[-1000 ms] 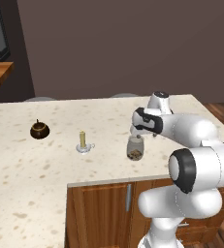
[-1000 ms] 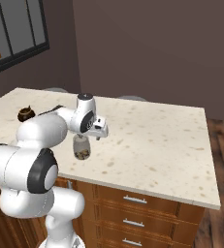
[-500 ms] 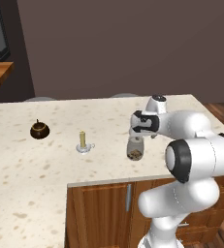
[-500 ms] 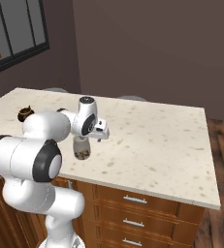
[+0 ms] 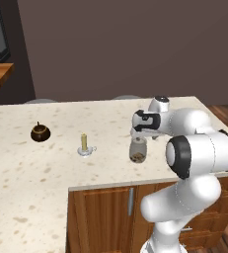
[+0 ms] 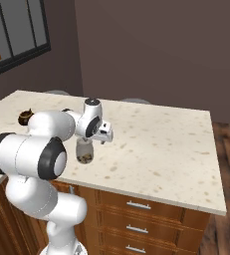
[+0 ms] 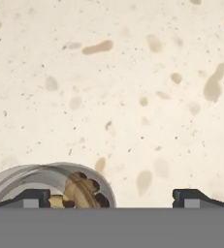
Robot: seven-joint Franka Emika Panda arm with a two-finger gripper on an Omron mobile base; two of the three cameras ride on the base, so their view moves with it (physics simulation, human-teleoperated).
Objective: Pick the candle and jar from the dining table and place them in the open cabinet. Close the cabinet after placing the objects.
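A small dark brown lidded pot stands at the left of the dining table (image 5: 46, 173), and it also peeks out behind my arm. To its right stands the candle (image 5: 85, 145), upright on its small grey disc. My gripper (image 5: 137, 135) hangs open well to the right of both, pointing down just above the jar, a clear glass container (image 5: 137, 151). In the hand view the gripper (image 7: 112, 198) is open over bare stone, with the glass container (image 7: 50, 184) under its left fingertip (image 7: 33, 197). The cabinet is out of view.
The glass container (image 6: 84, 152) holds brown pieces and stands near the table's front edge. Wooden drawers with short handles (image 6: 136, 205) run below the tabletop. The stone top (image 6: 161, 134) stretches bare to the right. A dark wall lies behind, and a window (image 6: 17, 30) sits at the left.
The hand has stayed over the glass container, still open. The arm's upper links have shifted slightly. The jar and the candle have not moved.
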